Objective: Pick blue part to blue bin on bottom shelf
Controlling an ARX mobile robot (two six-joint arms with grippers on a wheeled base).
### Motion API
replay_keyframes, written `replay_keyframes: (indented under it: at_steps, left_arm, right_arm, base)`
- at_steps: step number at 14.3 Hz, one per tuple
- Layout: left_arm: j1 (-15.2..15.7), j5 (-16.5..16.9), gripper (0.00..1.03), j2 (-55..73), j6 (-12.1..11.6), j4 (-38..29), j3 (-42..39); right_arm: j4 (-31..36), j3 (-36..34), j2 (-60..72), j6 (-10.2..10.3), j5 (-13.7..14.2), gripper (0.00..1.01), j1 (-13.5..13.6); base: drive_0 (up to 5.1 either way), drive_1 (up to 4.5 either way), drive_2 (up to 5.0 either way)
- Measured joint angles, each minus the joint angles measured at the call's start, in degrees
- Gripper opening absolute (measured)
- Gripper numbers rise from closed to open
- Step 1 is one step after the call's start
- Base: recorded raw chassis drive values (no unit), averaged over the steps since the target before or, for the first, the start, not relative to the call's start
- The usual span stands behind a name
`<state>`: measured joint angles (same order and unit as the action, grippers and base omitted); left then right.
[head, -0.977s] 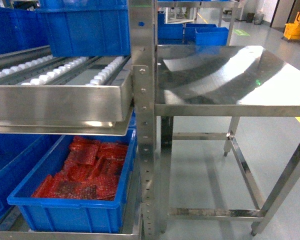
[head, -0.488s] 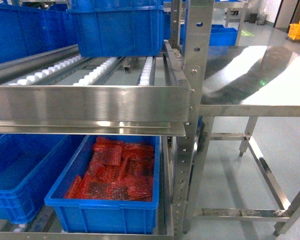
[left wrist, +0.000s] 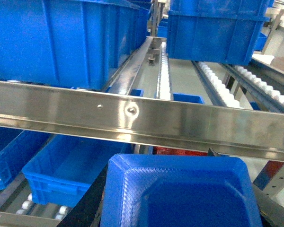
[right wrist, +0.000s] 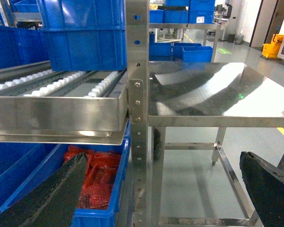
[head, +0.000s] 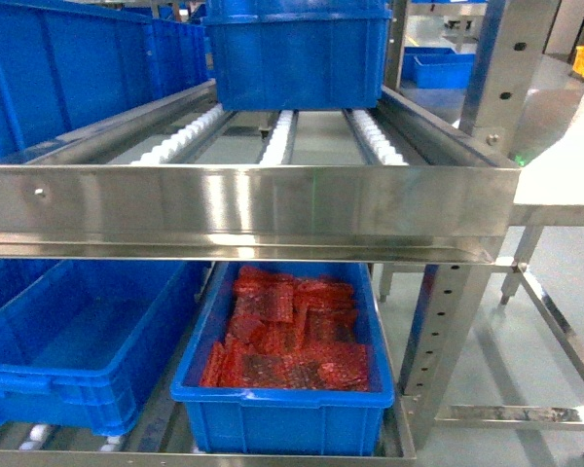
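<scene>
Blue part, lower centre of the left wrist view, sits clenched in the left gripper. Head view has swung leftward since earlier frames, now centring the bottom shelf's bins; empty blue bin lower left. Right gripper spread, empty.

The front rail is shiny brushed metal, and the table is smooth, bright metal like a mirror. The blue bins are smooth plastic. The blue part looks smooth. The red bags look crinkly and glossy.
</scene>
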<state>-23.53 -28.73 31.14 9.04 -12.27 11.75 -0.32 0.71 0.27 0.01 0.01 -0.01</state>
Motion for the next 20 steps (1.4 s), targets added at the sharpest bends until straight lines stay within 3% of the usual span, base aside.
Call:
replay_keyframes:
  at_steps: [8,20]
  left_arm:
    - [0.0,0.0,0.44,0.0,0.0,-0.2,0.0]
    - [0.0,-0.2,0.44,0.0,0.0,-0.1,0.0]
  right_arm:
    - [0.2,0.0,0.0,0.0,0.0,0.98,0.0]
    - [0.0,0.0,0.0,0.0,-0.2,0.98,0.0]
  base:
    - [-5.0,2.4,2.4]
    - [0.0,0.0,0.0]
